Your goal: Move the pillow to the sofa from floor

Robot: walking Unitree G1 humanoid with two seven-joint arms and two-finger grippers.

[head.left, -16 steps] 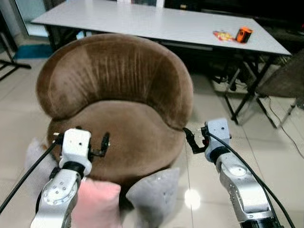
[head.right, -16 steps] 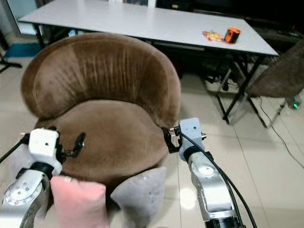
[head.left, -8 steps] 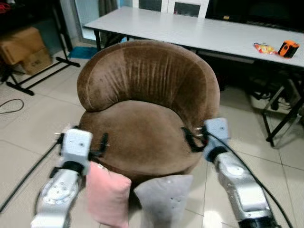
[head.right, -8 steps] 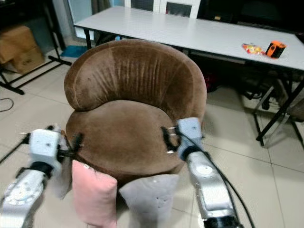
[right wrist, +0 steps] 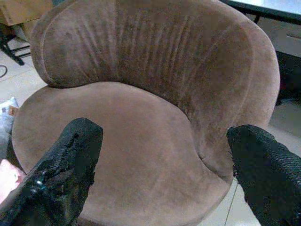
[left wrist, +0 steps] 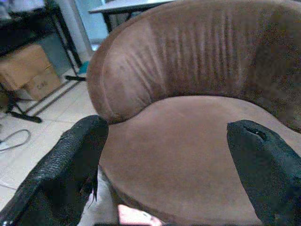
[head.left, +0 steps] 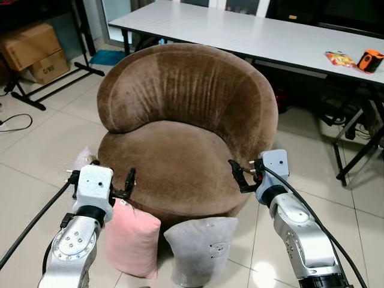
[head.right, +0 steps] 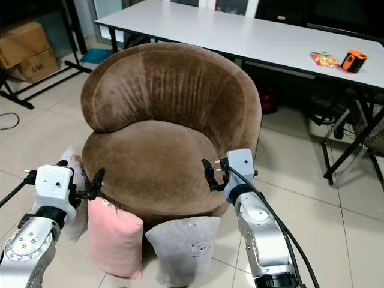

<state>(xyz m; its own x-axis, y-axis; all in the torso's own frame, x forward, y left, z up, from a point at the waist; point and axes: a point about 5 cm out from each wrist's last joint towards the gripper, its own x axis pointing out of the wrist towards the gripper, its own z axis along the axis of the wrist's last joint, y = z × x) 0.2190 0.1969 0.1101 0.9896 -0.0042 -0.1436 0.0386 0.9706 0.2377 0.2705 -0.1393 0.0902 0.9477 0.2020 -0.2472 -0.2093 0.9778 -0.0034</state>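
Observation:
A round brown sofa chair (head.left: 186, 138) stands in front of me. Against its front, on the tiled floor, lean a pink pillow (head.left: 133, 240) and a grey pillow (head.left: 198, 249). A third, pale pillow (head.left: 84, 161) lies at the sofa's left side. My left gripper (head.left: 101, 178) hovers above the pink pillow at the seat's left front edge, open and holding nothing. My right gripper (head.left: 246, 174) is level with the seat's right edge, open too. In the wrist views the fingers (left wrist: 70, 160) (right wrist: 61, 165) stand wide apart with the seat beyond.
A long white table (head.left: 252, 30) stands behind the sofa, with an orange object (head.left: 367, 60) and a snack packet (head.left: 339, 58) on it. Its folding legs (head.left: 360, 144) are at the right. Cardboard boxes (head.left: 30, 51), a black stand (head.left: 54, 90) and a floor cable (head.left: 15, 123) are at the left.
The whole picture has shifted as the camera moved; the sofa and pillows now show more fully and sharper. Both grippers keep the same open pose.

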